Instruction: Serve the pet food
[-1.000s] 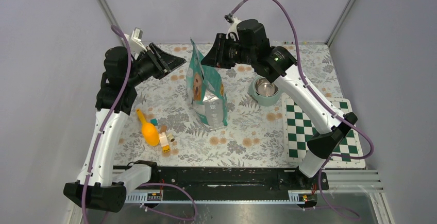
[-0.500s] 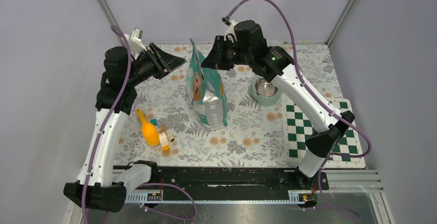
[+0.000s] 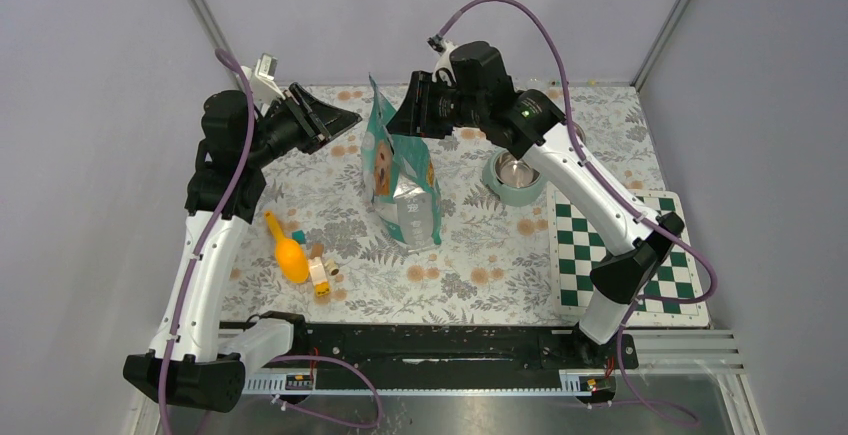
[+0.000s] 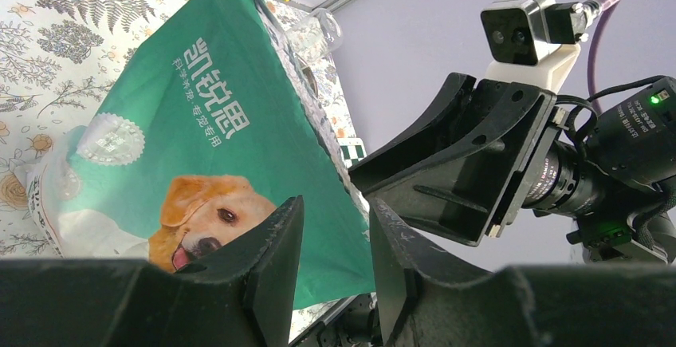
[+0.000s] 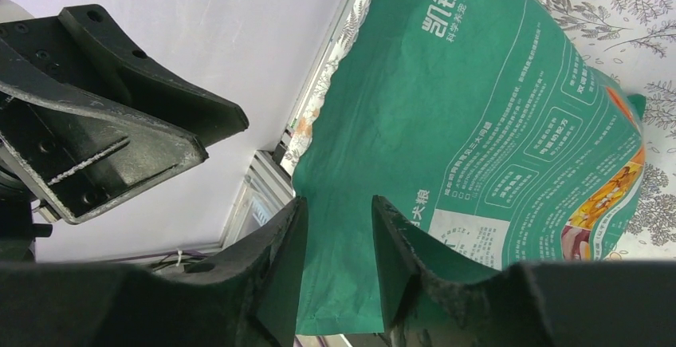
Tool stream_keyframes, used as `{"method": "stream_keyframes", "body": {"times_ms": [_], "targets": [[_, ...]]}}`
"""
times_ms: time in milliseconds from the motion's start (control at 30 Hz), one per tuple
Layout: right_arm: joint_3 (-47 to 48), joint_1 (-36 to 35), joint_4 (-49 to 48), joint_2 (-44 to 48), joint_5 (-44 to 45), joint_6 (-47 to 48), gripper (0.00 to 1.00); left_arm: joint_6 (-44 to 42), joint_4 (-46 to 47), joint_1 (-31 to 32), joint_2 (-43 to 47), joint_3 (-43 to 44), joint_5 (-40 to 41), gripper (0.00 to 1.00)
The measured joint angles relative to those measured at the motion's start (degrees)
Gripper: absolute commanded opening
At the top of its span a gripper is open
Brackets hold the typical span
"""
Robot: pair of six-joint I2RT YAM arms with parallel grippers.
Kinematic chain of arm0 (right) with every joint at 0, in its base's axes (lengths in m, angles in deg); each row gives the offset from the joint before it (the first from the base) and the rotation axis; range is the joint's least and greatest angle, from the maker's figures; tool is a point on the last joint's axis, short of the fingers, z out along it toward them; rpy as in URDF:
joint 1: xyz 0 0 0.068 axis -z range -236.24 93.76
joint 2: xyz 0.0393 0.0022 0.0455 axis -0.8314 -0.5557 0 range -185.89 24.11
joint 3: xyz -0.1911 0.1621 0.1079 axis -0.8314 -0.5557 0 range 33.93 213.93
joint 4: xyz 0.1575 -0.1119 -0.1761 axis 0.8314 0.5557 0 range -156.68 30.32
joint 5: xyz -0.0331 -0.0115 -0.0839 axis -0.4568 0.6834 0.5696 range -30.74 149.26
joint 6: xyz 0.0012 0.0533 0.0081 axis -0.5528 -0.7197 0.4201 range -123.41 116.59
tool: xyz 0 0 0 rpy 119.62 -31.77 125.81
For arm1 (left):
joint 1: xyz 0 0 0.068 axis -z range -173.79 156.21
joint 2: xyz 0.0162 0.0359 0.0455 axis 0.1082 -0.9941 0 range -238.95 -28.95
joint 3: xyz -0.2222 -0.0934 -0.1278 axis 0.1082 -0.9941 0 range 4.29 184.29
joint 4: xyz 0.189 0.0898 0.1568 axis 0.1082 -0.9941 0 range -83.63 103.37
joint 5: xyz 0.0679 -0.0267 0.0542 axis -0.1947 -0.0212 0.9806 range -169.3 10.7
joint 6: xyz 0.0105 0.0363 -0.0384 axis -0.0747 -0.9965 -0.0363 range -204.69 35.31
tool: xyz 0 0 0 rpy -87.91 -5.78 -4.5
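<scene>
Currently, the flowered tablecloth (image 3: 470, 265) carries all the items.

- The teal bag (image 3: 400, 175) stands upright mid-table with its top edge highest. No pet food shows in any view. Judged to be inside this bag, so nothing is served yet.
- The checkered mat (image 3: 575, 245) lies flat at the near right and nothing rests on it.
- Both arms are raised and flank the bag's top, probably to take its two sides and pull the mouth apart.
- The left gripper (image 3: 345, 120) hangs just left of the top edge. Its fingers are parted by a narrow gap and grip nothing.
- The right gripper (image 3: 398, 120) sits just right of the same edge, also slightly parted and empty. I cannot tell if it touches the bag.
- The bowl (image 3: 500, 190) sits right of the bag. Its metal inside looks bare, and it is close enough for a pour or a scoop.
- The orange scoop (image 3: 288, 253) lies at the near left, untouched.
- The toy blocks (image 3: 320, 275) are clustered just beside the scoop, and I judge them irrelevant.
</scene>
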Motion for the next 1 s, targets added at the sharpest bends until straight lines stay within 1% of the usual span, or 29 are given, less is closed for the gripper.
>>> {"method": "stream_keyframes", "body": {"times_ms": [133, 267, 367, 533, 667, 1000], "targets": [[-1.3, 0.0, -1.5, 0.7, 0.8, -0.3, 0.49, 0.0, 0.0, 0.0, 0.0, 0.0, 0.0, 0.37], [-4.4, -0.1, -4.2, 3.1, 1.3, -1.2, 0.49, 0.0, 0.0, 0.0, 0.0, 0.0, 0.0, 0.36], [-4.4, -0.1, -5.8, 4.0, 1.3, -1.6, 0.46, 0.1, 0.0, 0.0, 0.0, 0.0, 0.0, 0.36], [-4.4, -0.1, -6.8, 4.4, 1.3, -1.8, 0.35, 0.1, 0.0, 0.0, 0.0, 0.0, 0.0, 0.36], [-4.4, -0.1, -6.3, 4.3, 1.3, -1.9, 0.31, 0.2, 0.0, 0.0, 0.0, 0.0, 0.0, 0.36], [-3.3, -0.3, -3.2, 2.5, 1.2, -1.2, 0.31, 0.2, 0.1, 0.0, -0.2, 0.0, 0.0, 0.36]]}}
